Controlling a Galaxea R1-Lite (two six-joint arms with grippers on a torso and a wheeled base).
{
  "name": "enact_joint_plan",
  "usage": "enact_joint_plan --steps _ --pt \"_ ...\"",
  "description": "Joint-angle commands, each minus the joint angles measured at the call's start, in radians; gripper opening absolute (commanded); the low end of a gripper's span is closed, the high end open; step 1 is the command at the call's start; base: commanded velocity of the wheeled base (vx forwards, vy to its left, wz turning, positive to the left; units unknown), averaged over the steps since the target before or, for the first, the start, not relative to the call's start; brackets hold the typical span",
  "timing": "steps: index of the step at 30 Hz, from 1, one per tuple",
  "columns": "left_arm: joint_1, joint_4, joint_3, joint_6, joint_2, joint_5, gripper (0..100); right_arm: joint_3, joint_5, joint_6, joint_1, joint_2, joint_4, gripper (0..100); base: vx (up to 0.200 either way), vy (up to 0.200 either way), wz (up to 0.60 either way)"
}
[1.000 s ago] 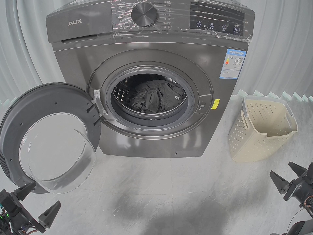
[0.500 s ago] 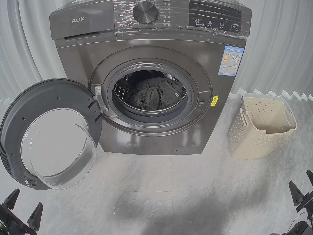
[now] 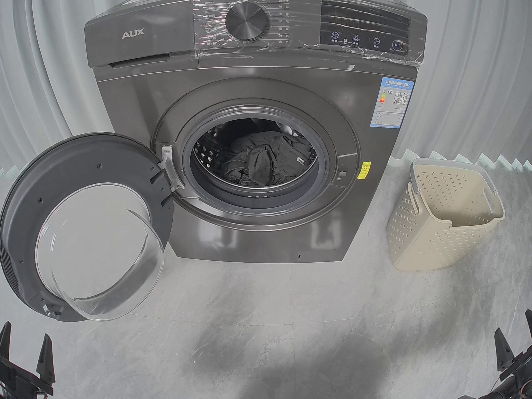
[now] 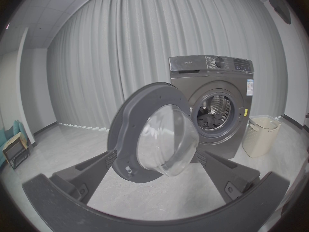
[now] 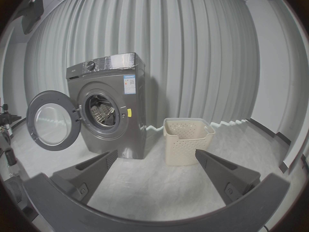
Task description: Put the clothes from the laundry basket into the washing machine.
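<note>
A grey front-loading washing machine (image 3: 255, 73) stands ahead with its round door (image 3: 83, 223) swung wide to the left. Dark clothes (image 3: 266, 159) lie in the drum (image 4: 210, 120). The cream laundry basket (image 3: 449, 217) stands on the floor to the machine's right, and I see no clothes inside it (image 5: 186, 136). My left gripper (image 3: 25, 350) is low at the near left, open, holding nothing. At the near right my right gripper (image 3: 515, 342) is also open with nothing between its fingers (image 5: 96, 168).
Pale grey floor (image 3: 288, 317) stretches between me and the machine. White curtains (image 3: 476, 67) hang behind and beside it. The open door juts into the floor space on the left. A small table (image 4: 14, 147) stands far off to the left.
Both grippers have drawn back toward the near edge. The view shifted slightly away from the machine one second ago, then held still. Clothes and basket have not moved.
</note>
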Motion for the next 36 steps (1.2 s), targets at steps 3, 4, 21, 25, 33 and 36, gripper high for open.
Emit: enact_joint_plan --steps 3,4,21,25,33,36 --pt "0.031 0.002 0.018 0.011 -0.055 0.033 100 0.006 -0.048 0.002 -0.013 -0.047 0.000 100 0.000 0.000 0.00" --pt "0.031 0.002 0.018 0.011 -0.057 0.036 100 0.006 -0.048 0.005 -0.011 -0.047 0.001 100 0.000 0.000 0.00" --pt "0.029 0.052 0.015 -0.086 -0.059 -0.191 100 0.017 0.032 0.004 -0.010 -0.047 0.030 100 0.000 0.000 0.00" --pt "0.029 0.052 0.015 -0.086 -0.059 -0.191 100 0.017 0.030 0.010 -0.010 -0.047 0.029 100 0.000 0.100 0.00" --pt "0.029 0.052 0.015 -0.089 -0.059 -0.192 100 0.017 0.032 0.007 -0.010 -0.047 0.029 100 0.000 0.200 0.00" --pt "0.029 0.052 0.015 -0.089 -0.059 -0.192 100 0.017 0.032 0.007 -0.010 -0.047 0.029 100 0.000 0.200 0.00"
